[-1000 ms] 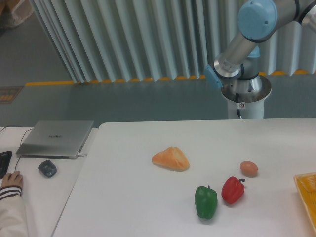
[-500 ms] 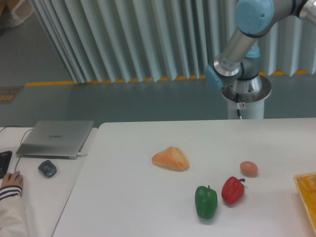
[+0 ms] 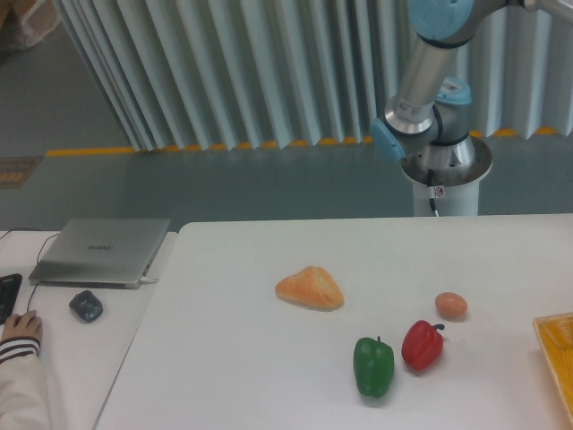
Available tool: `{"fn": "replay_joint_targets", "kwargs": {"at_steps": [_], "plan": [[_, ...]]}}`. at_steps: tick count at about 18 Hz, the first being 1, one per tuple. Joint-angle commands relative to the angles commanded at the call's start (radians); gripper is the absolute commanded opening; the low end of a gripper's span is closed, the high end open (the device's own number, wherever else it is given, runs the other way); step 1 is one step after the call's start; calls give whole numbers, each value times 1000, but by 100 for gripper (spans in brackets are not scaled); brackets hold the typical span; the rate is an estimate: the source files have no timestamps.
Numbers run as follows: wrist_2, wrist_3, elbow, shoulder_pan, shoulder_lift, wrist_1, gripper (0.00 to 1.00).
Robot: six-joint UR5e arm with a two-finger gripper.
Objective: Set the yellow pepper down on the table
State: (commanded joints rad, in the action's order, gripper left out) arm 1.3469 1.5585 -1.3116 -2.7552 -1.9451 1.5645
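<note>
The yellow pepper is out of view. The large white table (image 3: 251, 376) fills the lower part of the camera view. Only my arm's base and lower links (image 3: 428, 81) show, behind the table's far edge at the upper right. My gripper is out of the frame.
On the table lie a bread roll (image 3: 310, 289), a small orange-brown egg-like ball (image 3: 451, 305), a red pepper (image 3: 422, 345) and a green pepper (image 3: 373, 366). A yellow-orange container's edge (image 3: 557, 349) shows at the right border. A laptop (image 3: 102, 252), a mouse (image 3: 86, 305) and a person's hand (image 3: 20, 328) are on the left desk.
My arm's upper link has swung upward and to the left, towards upright. The objects on the table have not moved.
</note>
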Motion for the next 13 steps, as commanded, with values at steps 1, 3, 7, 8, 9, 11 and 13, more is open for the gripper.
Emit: {"fn": "replay_joint_targets", "kwargs": {"at_steps": [1, 3, 7, 8, 9, 11, 13], "plan": [[-17, -2, -2, 17, 8, 17, 33], [-32, -37, -20, 48, 29, 29, 34], [-28, -210, -43, 162, 40, 14, 34], [-26, -262, -54, 182, 45, -9, 34], [-25, -303, -64, 202, 46, -42, 34], [-11, -369, -103, 232, 48, -142, 34], [49, -467, -110, 265, 38, -245, 35]]}}
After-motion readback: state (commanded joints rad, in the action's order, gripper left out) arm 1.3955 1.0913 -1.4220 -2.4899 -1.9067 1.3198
